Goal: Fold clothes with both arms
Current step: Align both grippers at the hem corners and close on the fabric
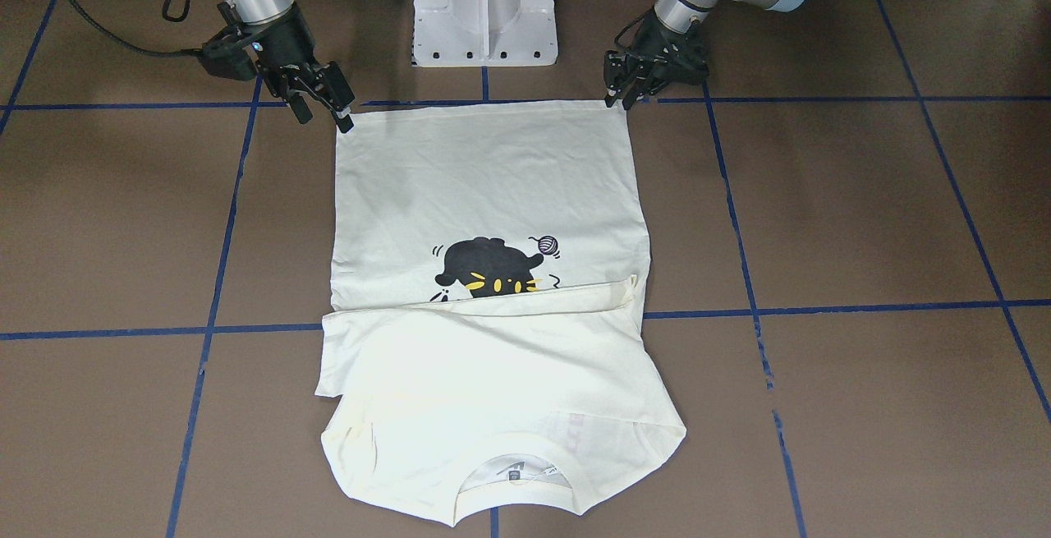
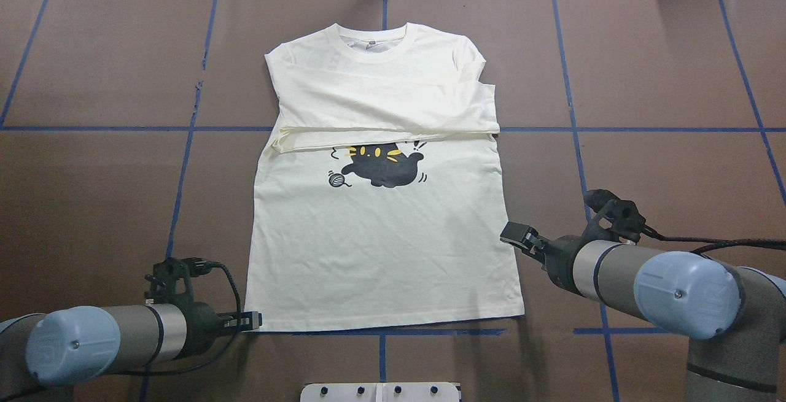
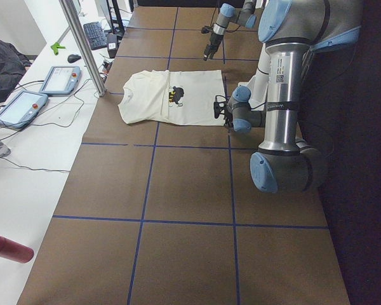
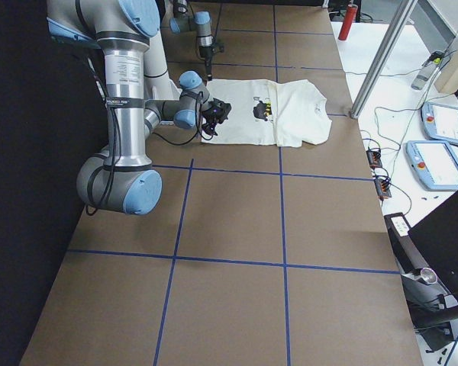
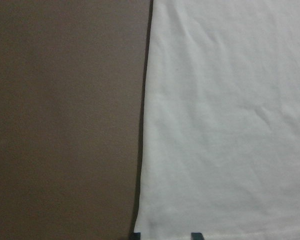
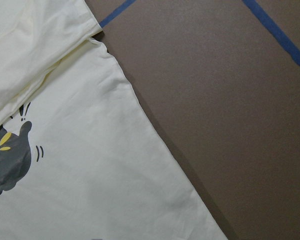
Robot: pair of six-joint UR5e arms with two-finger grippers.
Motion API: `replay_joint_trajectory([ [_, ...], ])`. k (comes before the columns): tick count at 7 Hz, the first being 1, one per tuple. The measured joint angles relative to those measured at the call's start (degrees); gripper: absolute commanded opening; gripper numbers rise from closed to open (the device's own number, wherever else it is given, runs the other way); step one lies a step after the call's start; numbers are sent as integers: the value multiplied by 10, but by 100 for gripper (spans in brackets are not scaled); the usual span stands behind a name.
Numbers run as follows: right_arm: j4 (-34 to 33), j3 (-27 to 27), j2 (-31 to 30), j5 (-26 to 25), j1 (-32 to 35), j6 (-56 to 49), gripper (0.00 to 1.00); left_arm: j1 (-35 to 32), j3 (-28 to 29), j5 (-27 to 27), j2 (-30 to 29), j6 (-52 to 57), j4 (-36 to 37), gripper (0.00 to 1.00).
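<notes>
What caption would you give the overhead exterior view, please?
Left gripper and right gripper flank a cream shirt, cloth folded across its chest.

Shirt (image 1: 484, 185): cream cotton-like cloth, matt, softly creased. The black print (image 1: 488, 269) at its centre is flat and dull.
Table cover (image 1: 862, 209): brown, matt, finely grained, paper-like. The blue tape lines (image 1: 821, 308) on it show a slight sheen.
Left arm (image 2: 153, 328) and right arm (image 2: 602, 270): silver metal tubes with a satin finish. The joint caps (image 2: 684, 294) are smooth pale-blue plastic.
Pedestal base (image 1: 484, 4), at 12 o'clock in the front-facing view: smooth, white, semi-gloss.
</notes>
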Motion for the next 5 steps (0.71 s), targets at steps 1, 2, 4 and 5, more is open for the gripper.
replay_joint_trajectory([
  [1, 0, 0, 0, -1, -1, 0, 94, 0, -2, 2, 0, 0, 6, 43],
  [2, 0, 0, -1, -2, -2, 1, 94, 1, -8, 2, 0, 1, 20, 43],
  [4, 0, 0, -1, -4, -4, 1, 94, 4, -19, 2, 0, 1, 43, 43],
  [5, 0, 0, -1, -5, -4, 1, 94, 8, -19, 2, 0, 1, 49, 43],
])
